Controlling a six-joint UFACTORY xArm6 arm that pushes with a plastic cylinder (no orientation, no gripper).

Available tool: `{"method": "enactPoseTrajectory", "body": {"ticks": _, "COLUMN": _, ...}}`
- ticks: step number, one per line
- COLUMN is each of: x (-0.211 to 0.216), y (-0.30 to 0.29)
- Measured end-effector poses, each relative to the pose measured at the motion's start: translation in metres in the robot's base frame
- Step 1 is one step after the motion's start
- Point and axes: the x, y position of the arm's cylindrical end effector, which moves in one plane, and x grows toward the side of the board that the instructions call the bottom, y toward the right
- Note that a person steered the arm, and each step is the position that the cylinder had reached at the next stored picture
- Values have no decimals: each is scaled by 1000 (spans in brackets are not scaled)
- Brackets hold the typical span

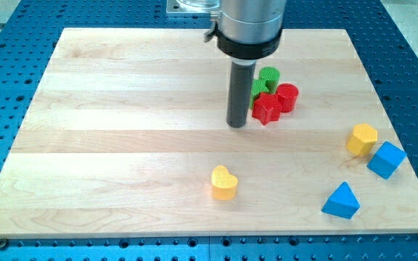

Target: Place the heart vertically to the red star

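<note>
A yellow heart (224, 182) lies on the wooden board, low and near the middle. A red star (266, 108) sits above it and to the right, in a tight cluster with a red cylinder (287, 96), a green cylinder (269, 76) and a green block (258, 89) partly hidden by the rod. My tip (237, 124) rests on the board just to the left of the red star, close to it, and well above the heart.
A yellow hexagonal block (361, 138), a blue cube-like block (386, 159) and a blue triangle (341, 201) lie near the board's right edge. The wooden board (107, 145) sits on a blue perforated table.
</note>
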Motion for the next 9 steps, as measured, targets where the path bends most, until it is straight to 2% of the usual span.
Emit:
{"method": "enactPoseTrajectory", "body": {"ticks": 1, "x": 14, "y": -48}}
{"method": "enactPoseTrajectory", "body": {"ticks": 2, "x": 56, "y": -88}}
{"method": "enactPoseTrajectory", "body": {"ticks": 3, "x": 121, "y": -79}}
{"method": "enactPoseTrajectory", "body": {"ticks": 4, "x": 123, "y": -79}}
{"method": "enactPoseTrajectory", "body": {"ticks": 5, "x": 123, "y": -55}}
{"method": "enactPoseTrajectory", "body": {"ticks": 6, "x": 123, "y": -3}}
{"method": "enactPoseTrajectory", "body": {"ticks": 8, "x": 123, "y": 15}}
{"method": "enactPoseTrajectory", "body": {"ticks": 9, "x": 123, "y": -17}}
